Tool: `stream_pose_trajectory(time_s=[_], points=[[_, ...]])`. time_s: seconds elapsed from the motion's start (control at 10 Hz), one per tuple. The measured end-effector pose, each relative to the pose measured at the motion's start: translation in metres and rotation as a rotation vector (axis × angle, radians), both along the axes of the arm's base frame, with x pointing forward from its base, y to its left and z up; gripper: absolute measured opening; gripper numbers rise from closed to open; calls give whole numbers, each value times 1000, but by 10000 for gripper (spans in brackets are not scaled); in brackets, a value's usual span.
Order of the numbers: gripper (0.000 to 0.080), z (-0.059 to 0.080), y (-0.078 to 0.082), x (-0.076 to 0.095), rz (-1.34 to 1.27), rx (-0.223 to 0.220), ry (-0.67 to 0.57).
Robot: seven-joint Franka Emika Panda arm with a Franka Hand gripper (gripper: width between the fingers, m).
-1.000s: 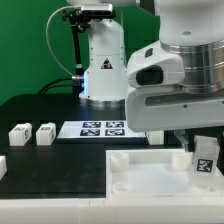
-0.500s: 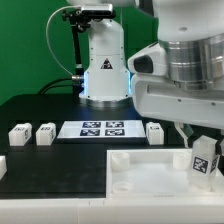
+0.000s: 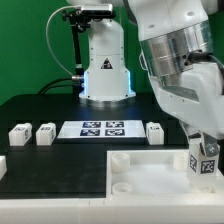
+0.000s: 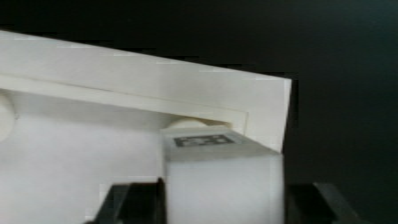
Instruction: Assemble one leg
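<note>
My gripper [image 3: 204, 148] is shut on one leg [image 3: 205, 157], a small white block with a marker tag, held tilted at the near corner of the white tray [image 3: 140, 180] on the exterior view's right. In the wrist view the leg [image 4: 222, 165] runs between my two dark fingers [image 4: 134, 205] and its end sits at the tray's round corner socket [image 4: 192, 125]. Three more legs lie on the black table: two on the exterior view's left [image 3: 19, 135] [image 3: 45, 133] and one behind the tray [image 3: 155, 132].
The marker board [image 3: 100, 128] lies flat between the loose legs. The robot's white base [image 3: 103, 65] stands behind it. A white part edge [image 3: 2, 165] shows at the exterior view's left border.
The gripper has turned nearly in place, uncovering more of the leg behind the tray. The held leg has turned with it at the tray corner.
</note>
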State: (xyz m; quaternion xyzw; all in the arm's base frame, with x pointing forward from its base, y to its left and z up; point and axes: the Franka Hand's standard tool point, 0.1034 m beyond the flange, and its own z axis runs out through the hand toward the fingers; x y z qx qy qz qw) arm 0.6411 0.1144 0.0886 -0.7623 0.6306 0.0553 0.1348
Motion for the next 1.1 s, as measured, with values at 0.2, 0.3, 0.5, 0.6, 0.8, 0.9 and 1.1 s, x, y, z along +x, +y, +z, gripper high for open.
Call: stream_pose_trajectory(time_s=[0.2, 0.3, 0.5, 0.6, 0.8, 0.9, 1.1], points=[[486, 0, 1, 0, 53, -3, -13], [594, -2, 1, -5, 249, -14, -24], [638, 0, 11, -4, 595, -86, -51], [646, -1, 9, -4, 708, -85, -82], [649, -2, 7, -4, 963, -101, -144], [649, -4, 4, 0, 1191, -148, -178], [649, -8, -7, 4, 1488, -162, -247]])
